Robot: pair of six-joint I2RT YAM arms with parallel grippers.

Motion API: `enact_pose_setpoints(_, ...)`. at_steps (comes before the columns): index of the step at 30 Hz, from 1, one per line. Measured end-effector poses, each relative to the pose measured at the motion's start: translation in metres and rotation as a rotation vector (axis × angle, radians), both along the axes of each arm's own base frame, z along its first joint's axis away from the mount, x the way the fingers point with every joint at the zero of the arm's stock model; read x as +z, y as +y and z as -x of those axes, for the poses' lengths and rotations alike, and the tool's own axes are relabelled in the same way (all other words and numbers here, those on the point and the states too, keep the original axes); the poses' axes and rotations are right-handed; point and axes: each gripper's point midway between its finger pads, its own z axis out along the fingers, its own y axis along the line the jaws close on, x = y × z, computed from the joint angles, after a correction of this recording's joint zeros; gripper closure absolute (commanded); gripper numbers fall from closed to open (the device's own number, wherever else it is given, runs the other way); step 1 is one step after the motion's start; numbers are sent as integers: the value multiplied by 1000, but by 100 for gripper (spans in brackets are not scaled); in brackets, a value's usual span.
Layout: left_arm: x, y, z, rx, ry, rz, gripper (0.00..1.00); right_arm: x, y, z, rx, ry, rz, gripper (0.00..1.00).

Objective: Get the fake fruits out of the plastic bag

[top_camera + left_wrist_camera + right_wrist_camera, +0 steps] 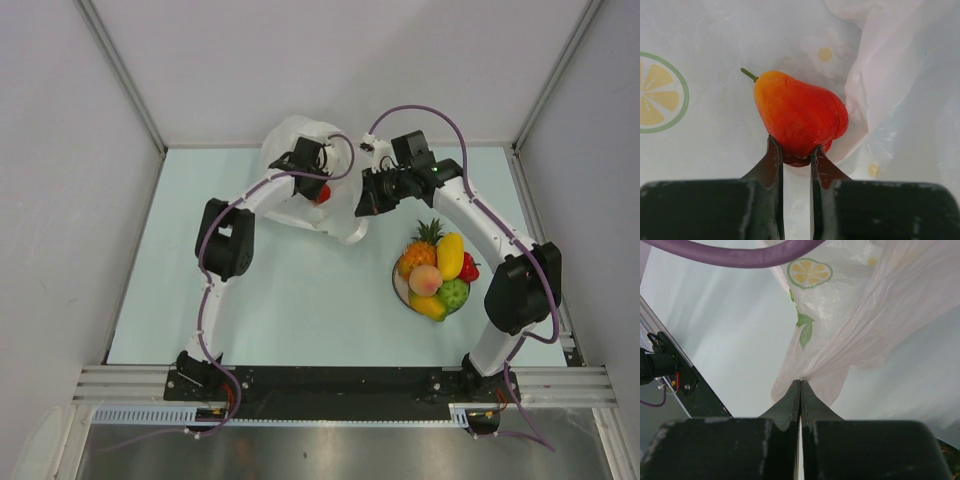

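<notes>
The red fruit point(800, 115), pear-shaped with a green stem, lies inside the plastic bag point(288, 135) at the far middle of the table point(300, 300). Its long axis runs away from the left gripper point(794, 146), with the stem to the far left. The jaws pinch its blunt near end — a shallow grasp that I judge could slip. The right gripper point(800, 382) is clenched on a fold of the bag's near-right edge, and the film there is taut. The other fruits point(437, 270) sit piled on the plate point(398, 285), right and nearer — the left arm is the one to carry. Film hangs close on the fruit's right. Open table lies near and left for backing out.
</notes>
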Motion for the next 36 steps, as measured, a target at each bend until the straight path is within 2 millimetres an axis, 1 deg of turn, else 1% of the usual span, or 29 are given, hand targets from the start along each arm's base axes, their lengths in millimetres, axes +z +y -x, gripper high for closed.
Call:
enact_pose_setpoints(2,-2,0,4,-4,11,2,100,0,0,0,0,1,1,100)
enact_pose_setpoints(4,-2,2,13,-12,28,7,100,-1,0,-1,1,0,2,100)
enact_pose_setpoints(6,6,4,25,-16,45,16,100,-2,0,-2,1,-4,7,100)
enact_pose_setpoints(7,14,5,33,-24,51,25,100,-2,-1,-3,-2,-6,9,100)
enact_pose_setpoints(9,36,7,48,-37,48,53,100,-2,-2,-6,-7,-10,12,100)
enact_pose_setpoints(10,51,8,58,-47,43,73,100,-1,-2,-7,-9,-11,12,100)
enact_pose_setpoints(13,109,8,88,-92,-13,158,100,-3,-4,-15,-22,-14,16,100)
enact_pose_setpoints(15,148,4,111,-152,-56,230,100,-5,-4,-20,-27,-12,19,100)
enact_pose_setpoints(17,174,1,134,-218,-80,286,100,-7,-4,-26,-34,-13,24,100)
enact_pose_setpoints(18,182,0,144,-252,-86,307,100,-8,-4,-28,-37,-14,26,100)
enact_pose_setpoints(19,185,-1,154,-280,-83,321,100,-8,-3,-31,-40,-15,28,100)
enact_pose_setpoints(20,184,-1,166,-314,-68,335,100,-9,-3,-33,-41,-17,29,100)
enact_pose_setpoints(22,173,-3,191,-375,-9,356,100,-9,0,-39,-43,-23,29,99)
enact_pose_setpoints(23,167,-3,200,-395,21,361,99,-8,1,-41,-43,-29,27,76)
enact_pose_setpoints(24,160,-4,212,-418,55,368,100,-7,2,-44,-44,-34,29,66)
enact_pose_setpoints(25,154,-5,222,-439,80,372,100,-6,4,-45,-46,-36,26,59)
enact_pose_setpoints(26,151,-5,232,-459,98,372,100,-4,5,-47,-47,-46,29,46)
enact_pose_setpoints(28,153,-10,250,-508,103,369,100,2,8,-49,-50,-68,34,39)
enact_pose_setpoints(29,157,-14,258,-537,92,369,100,7,8,-51,-54,-82,34,33)
enact_pose_setpoints(33,185,-36,289,-663,17,386,100,31,8,-60,-75,-150,24,30)
enact_pose_setpoints(35,195,-50,302,-721,-4,395,100,45,-1,-62,-100,-179,21,29)
enact_pose_setpoints(36,199,-57,306,-747,-10,399,100,53,-9,-62,-118,-193,19,29)
